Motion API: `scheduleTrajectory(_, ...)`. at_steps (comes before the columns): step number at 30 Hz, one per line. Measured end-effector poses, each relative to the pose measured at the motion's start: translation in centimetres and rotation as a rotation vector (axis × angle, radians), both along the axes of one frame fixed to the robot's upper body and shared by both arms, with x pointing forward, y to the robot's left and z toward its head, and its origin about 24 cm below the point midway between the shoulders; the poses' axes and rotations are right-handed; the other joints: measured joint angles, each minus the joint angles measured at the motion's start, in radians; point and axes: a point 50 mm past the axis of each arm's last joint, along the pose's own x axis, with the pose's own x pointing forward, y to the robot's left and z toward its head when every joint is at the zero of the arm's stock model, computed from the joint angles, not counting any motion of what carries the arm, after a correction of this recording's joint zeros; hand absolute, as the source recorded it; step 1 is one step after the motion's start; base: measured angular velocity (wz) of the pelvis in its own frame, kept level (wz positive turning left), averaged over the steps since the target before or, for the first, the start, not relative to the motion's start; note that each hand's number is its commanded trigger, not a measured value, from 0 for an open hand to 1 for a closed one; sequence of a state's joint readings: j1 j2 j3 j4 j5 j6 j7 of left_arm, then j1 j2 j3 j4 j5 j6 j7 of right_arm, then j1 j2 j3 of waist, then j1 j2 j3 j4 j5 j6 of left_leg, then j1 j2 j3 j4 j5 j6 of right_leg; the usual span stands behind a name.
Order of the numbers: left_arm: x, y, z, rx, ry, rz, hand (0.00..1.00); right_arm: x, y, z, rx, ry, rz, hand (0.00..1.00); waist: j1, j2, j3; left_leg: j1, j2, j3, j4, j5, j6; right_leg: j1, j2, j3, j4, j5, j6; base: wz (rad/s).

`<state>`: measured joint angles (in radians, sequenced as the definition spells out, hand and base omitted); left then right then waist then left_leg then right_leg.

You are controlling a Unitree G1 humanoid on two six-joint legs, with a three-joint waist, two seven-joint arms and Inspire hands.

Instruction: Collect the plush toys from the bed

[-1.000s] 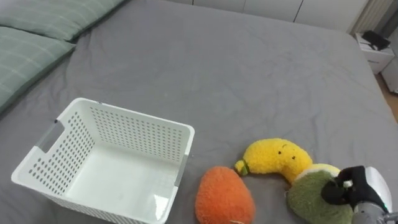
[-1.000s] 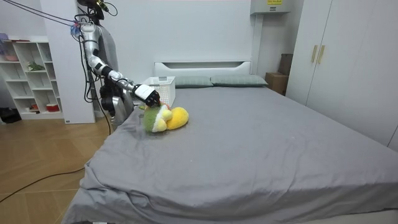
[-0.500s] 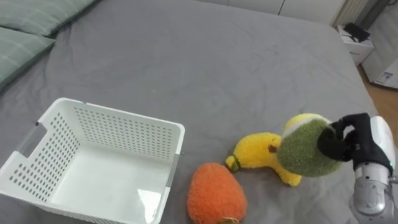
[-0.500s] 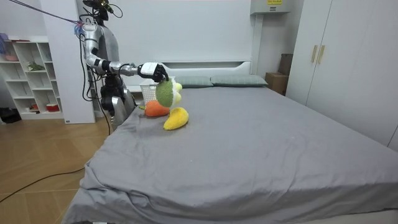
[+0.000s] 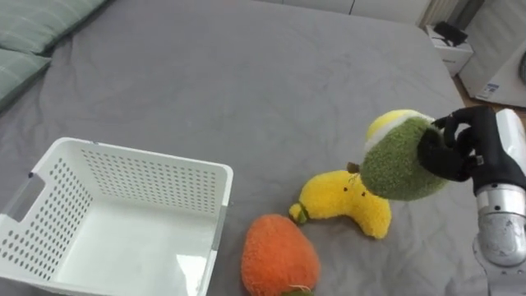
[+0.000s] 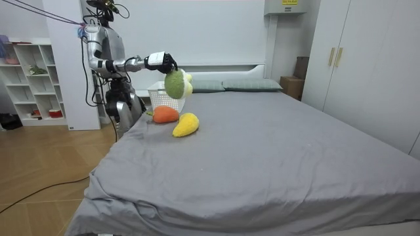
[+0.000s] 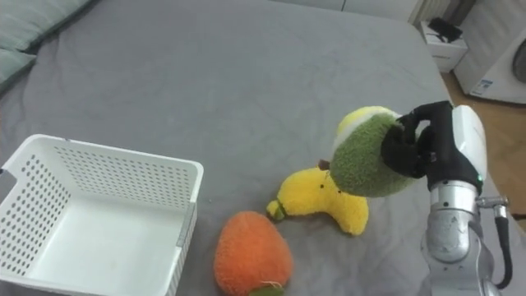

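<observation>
Green plush toy (image 5: pixel 401 168), round and fuzzy with a pale yellow side, hangs above the smooth grey bed (image 5: pixel 230 74), gripped in the curled dark fingers of the right hand (image 5: pixel 460 156). Below it on the sheet lie a soft yellow banana-shaped plush (image 5: pixel 341 201) and a fuzzy orange plush (image 5: pixel 278 263), beside a white perforated plastic basket (image 5: pixel 148 174).

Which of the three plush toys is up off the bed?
The green toy, gripped in the right hand in the air; the yellow toy and orange toy lie on the bed.
</observation>
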<state>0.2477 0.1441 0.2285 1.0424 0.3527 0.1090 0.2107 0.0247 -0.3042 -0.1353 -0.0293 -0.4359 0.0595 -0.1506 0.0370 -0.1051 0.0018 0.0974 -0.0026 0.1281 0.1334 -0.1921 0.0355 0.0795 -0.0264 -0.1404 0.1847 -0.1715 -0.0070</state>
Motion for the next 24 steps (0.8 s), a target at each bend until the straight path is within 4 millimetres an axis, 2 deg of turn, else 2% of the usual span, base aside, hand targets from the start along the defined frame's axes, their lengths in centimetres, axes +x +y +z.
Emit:
scheduleTrajectory(3,0.1,0.0,0.0,0.0,-0.001,-0.004,0.0,0.5,0.9,1.6,-0.009,-0.052,0.044,1.0,0.011,-0.004,0.0004,0.0,0.0,0.0,0.001,0.0,0.0,0.0,0.0,-0.001,0.0,0.0,0.0,0.0)
scheduleTrajectory(5,0.3,0.0,0.0,0.001,-0.004,-0.012,0.0,0.9,1.7,2.2,-0.014,-0.067,0.084,1.0,0.02,-0.009,0.0011,0.0,-0.001,0.0,0.001,0.0,0.0,-0.001,0.0,-0.001,0.0,0.0,0.0,0.0)
scheduleTrajectory(9,0.9,0.0,0.0,0.003,-0.011,-0.033,0.0,2.0,3.5,2.9,-0.05,-0.04,0.178,1.0,0.048,-0.027,-0.0026,-0.01,0.0,-0.004,0.009,0.0,0.0,-0.011,-0.001,-0.002,0.001,0.0,-0.001,0.01)
scheduleTrajectory(12,1.3,0.0,0.1,0.011,-0.016,-0.057,0.0,2.7,4.9,3.4,-0.05,-0.044,0.244,1.0,0.062,-0.038,0.0013,-0.017,-0.001,-0.016,0.016,0.0,0.0,-0.01,-0.002,-0.012,0.0,0.001,-0.001,0.1)
scheduleTrajectory(16,1.7,-0.2,0.0,0.003,-0.015,-0.088,0.0,3.1,6.1,3.5,-0.053,-0.028,0.307,1.0,0.086,-0.039,0.0037,-0.022,-0.003,-0.027,0.018,0.0,0.0,-0.008,-0.005,-0.029,0.0,0.001,-0.001,0.08)
scheduleTrajectory(21,2.9,-0.6,0.0,-0.007,-0.033,-0.122,0.0,3.2,8.0,3.2,-0.06,0.026,0.415,1.0,0.129,-0.029,0.0095,-0.036,-0.007,-0.038,0.017,0.0,0.001,-0.016,-0.005,-0.032,-0.001,0.001,0.0,0.06)
scheduleTrajectory(23,3.3,-0.6,0.0,-0.007,-0.039,-0.127,0.0,3.1,9.0,2.9,-0.067,0.05,0.455,1.0,0.136,-0.028,0.0072,-0.045,-0.009,-0.042,0.019,0.0,0.0,-0.022,-0.004,-0.036,-0.001,0.002,0.0,0.07)
scheduleTrajectory(24,3.6,-0.6,0.1,-0.005,-0.047,-0.133,0.0,3.1,9.5,2.8,-0.071,0.065,0.481,1.0,0.138,-0.034,0.0024,-0.053,-0.01,-0.049,0.022,0.002,0.0,-0.027,-0.005,-0.041,-0.001,0.002,-0.001,0.11)
